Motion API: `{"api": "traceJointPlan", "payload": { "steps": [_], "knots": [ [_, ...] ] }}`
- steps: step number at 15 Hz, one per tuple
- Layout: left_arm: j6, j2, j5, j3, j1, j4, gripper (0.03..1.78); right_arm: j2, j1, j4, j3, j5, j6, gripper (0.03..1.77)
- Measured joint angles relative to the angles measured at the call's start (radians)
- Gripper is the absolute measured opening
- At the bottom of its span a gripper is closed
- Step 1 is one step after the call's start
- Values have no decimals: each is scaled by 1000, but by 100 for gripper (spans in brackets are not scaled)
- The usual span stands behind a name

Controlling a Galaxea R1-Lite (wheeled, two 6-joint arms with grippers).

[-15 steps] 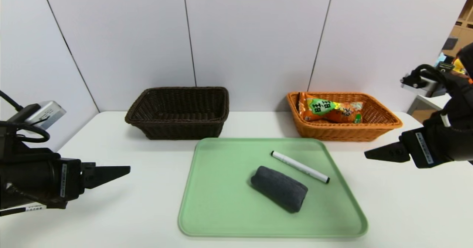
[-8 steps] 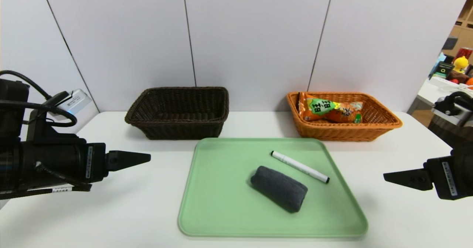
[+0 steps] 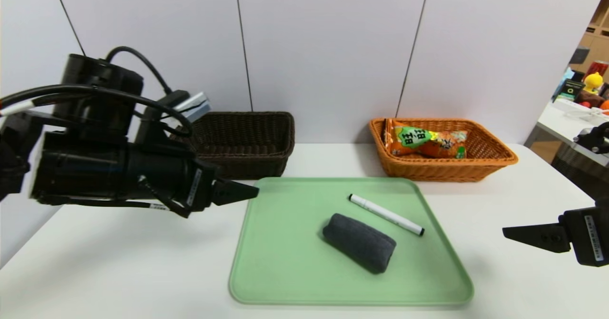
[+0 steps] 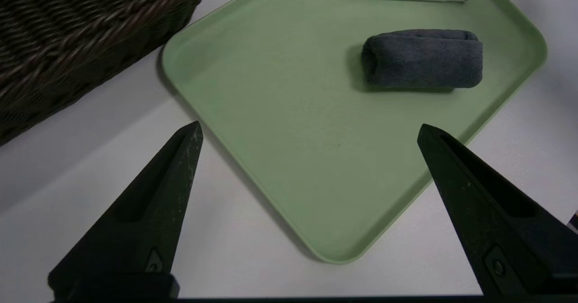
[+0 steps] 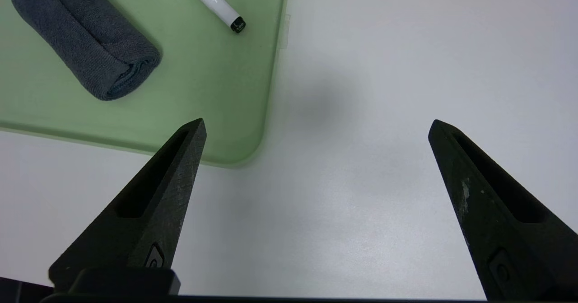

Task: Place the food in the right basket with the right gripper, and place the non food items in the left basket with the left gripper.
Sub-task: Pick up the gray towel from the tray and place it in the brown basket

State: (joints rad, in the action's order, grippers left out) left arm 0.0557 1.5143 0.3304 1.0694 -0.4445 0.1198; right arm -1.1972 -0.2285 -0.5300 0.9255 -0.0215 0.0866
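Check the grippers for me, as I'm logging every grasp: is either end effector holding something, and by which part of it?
Nothing is held: the left end effector and the right end effector are both open, with nothing between their jaws.

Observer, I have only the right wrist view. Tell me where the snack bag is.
Observer: The orange snack bag lies inside the orange-tan basket, on the robot's right behind the green tray.
Operator: I see just one end of the marker. Describe the rest.
Observer: The whole white marker lies on the tray, with a black end at both tips, beyond the dark grey cloth.
Operator: Now give me the left gripper.
Observer: The left gripper is at the tray's far left corner, in front of the dark brown basket, jaws wide apart with nothing between them.
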Motion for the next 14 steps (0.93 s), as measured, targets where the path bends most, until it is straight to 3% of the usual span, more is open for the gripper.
{"api": "traceJointPlan", "payload": {
  "steps": [3,6,10,14],
  "knots": [
    [126,115,21,91,-90,0,169,-10,-1,0,0,0,13,170],
    [267,223,91,155,-125,0,169,-22,-1,1,0,0,38,170],
    [417,340,237,220,-143,5,169,-28,-1,1,-13,1,57,170],
    [463,423,403,287,-169,9,169,-27,-1,3,-35,0,86,170]
  ]
}}
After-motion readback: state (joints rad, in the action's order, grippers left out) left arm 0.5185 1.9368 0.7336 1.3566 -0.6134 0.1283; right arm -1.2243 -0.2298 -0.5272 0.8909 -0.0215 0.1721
